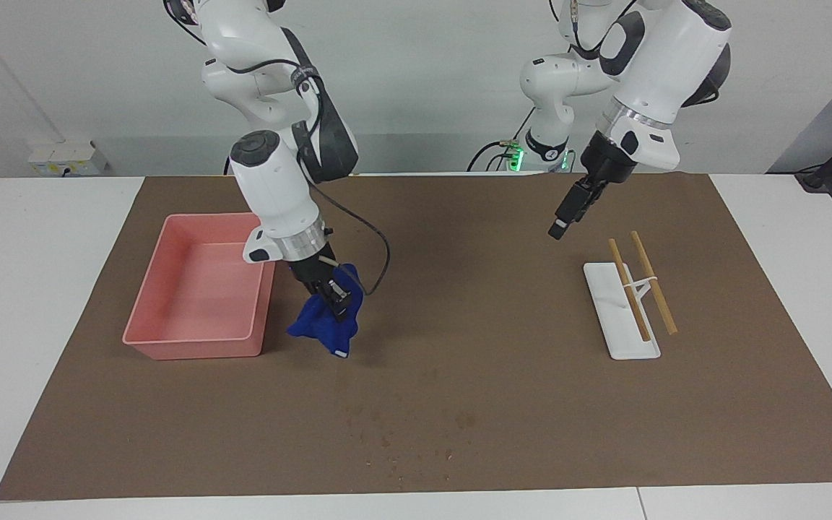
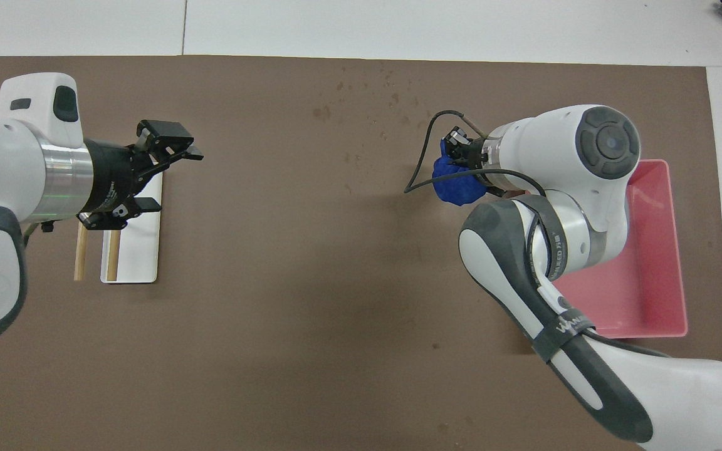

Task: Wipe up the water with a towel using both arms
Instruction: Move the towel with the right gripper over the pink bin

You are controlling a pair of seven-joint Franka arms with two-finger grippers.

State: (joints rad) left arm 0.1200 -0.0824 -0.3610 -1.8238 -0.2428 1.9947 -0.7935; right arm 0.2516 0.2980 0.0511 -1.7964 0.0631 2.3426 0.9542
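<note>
My right gripper is shut on the deep-blue towel, which hangs bunched from it low over the brown mat, just beside the pink bin. I cannot tell whether the towel's lower edge touches the mat. In the overhead view the right gripper shows with the towel under it. Small dark water drops dot the mat farther from the robots than the towel; they also show in the overhead view. My left gripper hangs open and empty in the air near the white tray; it also shows in the overhead view.
An empty pink bin stands toward the right arm's end, also in the overhead view. A white tray with two wooden sticks lies toward the left arm's end. The brown mat covers most of the table.
</note>
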